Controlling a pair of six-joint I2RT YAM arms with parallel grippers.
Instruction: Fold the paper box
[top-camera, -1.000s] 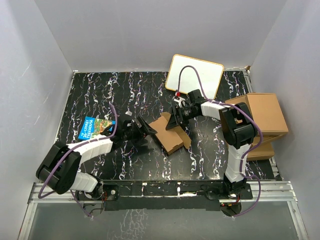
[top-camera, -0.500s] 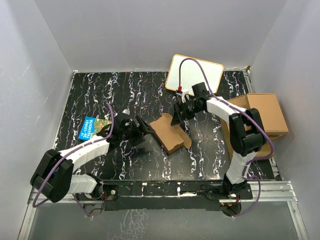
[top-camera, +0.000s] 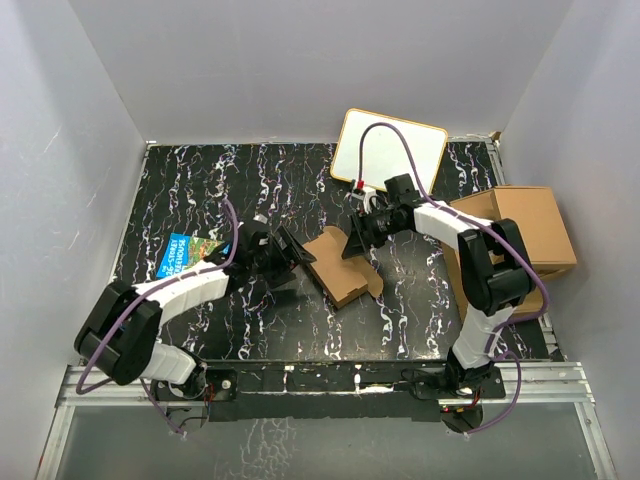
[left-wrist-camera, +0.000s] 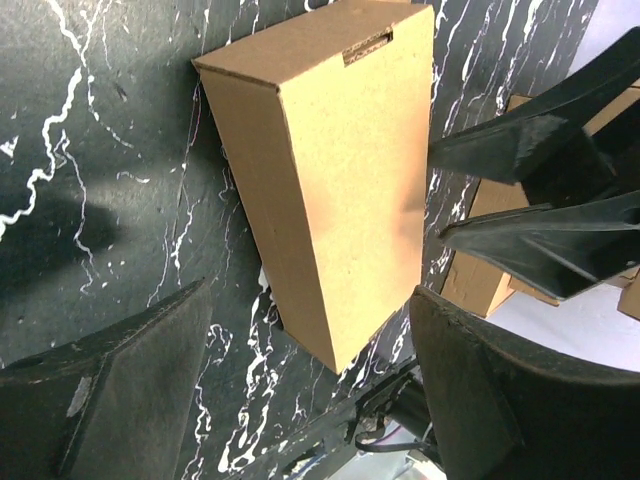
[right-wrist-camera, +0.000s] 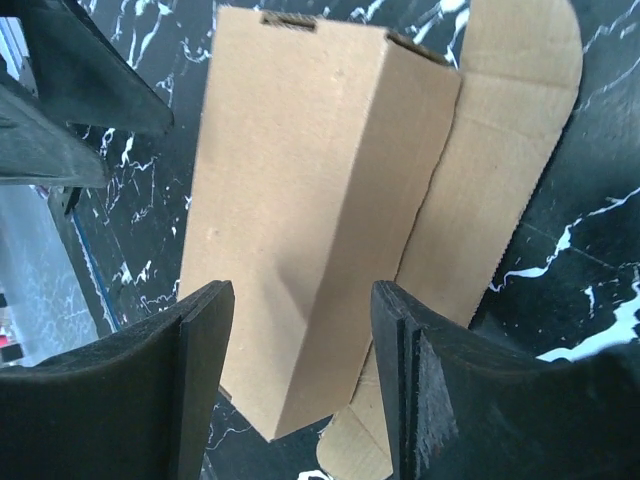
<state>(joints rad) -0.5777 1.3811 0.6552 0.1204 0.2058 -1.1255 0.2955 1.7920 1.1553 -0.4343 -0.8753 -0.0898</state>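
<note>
The paper box (top-camera: 338, 268) is a brown, narrow rectangular box lying on the black marbled table, with one open flap (right-wrist-camera: 500, 150) flat beside it. My left gripper (top-camera: 296, 256) is open just left of the box; in the left wrist view its fingers (left-wrist-camera: 120, 400) spread wide around the box's near end (left-wrist-camera: 330, 180) without touching. My right gripper (top-camera: 356, 240) is open at the box's far right end; its fingers (right-wrist-camera: 440, 390) straddle the box (right-wrist-camera: 300, 200). Each gripper (left-wrist-camera: 310, 330) (right-wrist-camera: 305, 340) faces the other across the box.
A white board (top-camera: 388, 152) leans at the back wall. A pile of larger brown cardboard boxes (top-camera: 525, 235) stands at the right edge. A blue picture book (top-camera: 188, 255) lies left of the left arm. Grey walls close in three sides.
My right gripper has risen slightly near the box's far end. My left gripper has barely moved. The box has stayed in place.
</note>
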